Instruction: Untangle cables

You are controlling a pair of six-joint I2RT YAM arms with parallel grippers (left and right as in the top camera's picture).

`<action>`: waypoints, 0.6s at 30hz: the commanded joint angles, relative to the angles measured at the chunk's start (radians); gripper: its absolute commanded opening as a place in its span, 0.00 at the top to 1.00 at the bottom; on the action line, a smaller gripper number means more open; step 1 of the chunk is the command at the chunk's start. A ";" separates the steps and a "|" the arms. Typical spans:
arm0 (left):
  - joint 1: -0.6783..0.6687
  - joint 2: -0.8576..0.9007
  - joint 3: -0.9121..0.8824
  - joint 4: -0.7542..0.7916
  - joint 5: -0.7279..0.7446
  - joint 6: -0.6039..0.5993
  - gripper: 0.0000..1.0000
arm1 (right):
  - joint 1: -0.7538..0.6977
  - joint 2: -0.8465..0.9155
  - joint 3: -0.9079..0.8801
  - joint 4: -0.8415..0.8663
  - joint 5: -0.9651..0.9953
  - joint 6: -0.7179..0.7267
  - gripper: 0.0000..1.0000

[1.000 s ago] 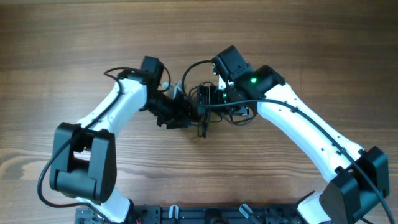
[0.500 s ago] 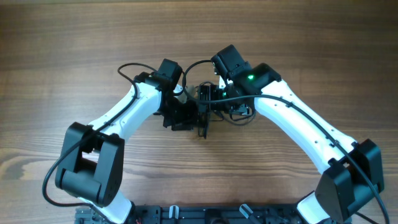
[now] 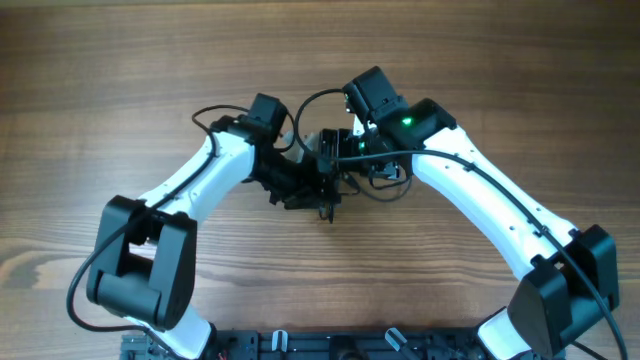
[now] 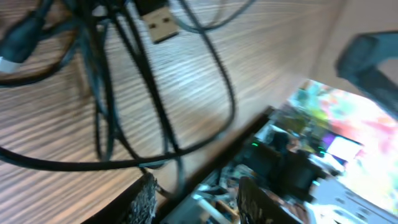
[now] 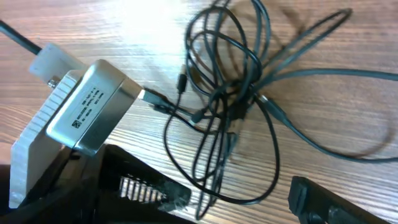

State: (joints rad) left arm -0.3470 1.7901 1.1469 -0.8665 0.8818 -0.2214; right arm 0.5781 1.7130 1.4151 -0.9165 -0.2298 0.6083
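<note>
**Knotted cables between two hands**

Right hand (image 5: pixel 236 196) gapes wide around the tangled cables (image 5: pixel 230 93), mid-desk (image 3: pixel 150 60). Left hand (image 4: pixel 199 196), at their 9 o'clock, is part-closed, its grip unclear. A silvery plug (image 4: pixel 160 25) lies beyond it.

Wood-grain table (image 3: pixel 120 60); tangled dark cables (image 5: pixel 239 104) lying on it.

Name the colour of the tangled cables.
The cables are dark grey-black; the right wrist view shows it best.
</note>
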 commanded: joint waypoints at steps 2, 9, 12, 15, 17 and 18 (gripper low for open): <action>0.047 -0.015 0.018 0.017 0.086 0.031 0.56 | 0.022 0.019 -0.016 -0.034 -0.014 -0.026 0.01; -0.035 -0.013 0.016 0.023 -0.060 -0.007 0.59 | 0.022 0.019 -0.016 -0.032 -0.015 -0.026 0.01; -0.060 -0.012 0.016 0.058 -0.111 -0.051 0.59 | 0.023 0.019 -0.016 -0.036 -0.015 -0.026 0.01; -0.072 -0.010 0.016 0.074 -0.113 -0.056 0.61 | 0.023 0.019 -0.016 -0.050 -0.015 -0.031 0.00; -0.079 -0.009 0.016 0.073 -0.113 -0.056 0.63 | 0.023 0.019 -0.016 -0.052 -0.015 -0.032 0.01; -0.085 -0.009 0.016 0.071 -0.113 -0.056 0.65 | 0.023 0.019 -0.016 -0.051 -0.015 -0.032 0.01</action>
State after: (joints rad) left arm -0.3962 1.7901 1.1469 -0.8196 0.7887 -0.2676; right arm 0.5713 1.7130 1.4162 -0.9497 -0.2001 0.5991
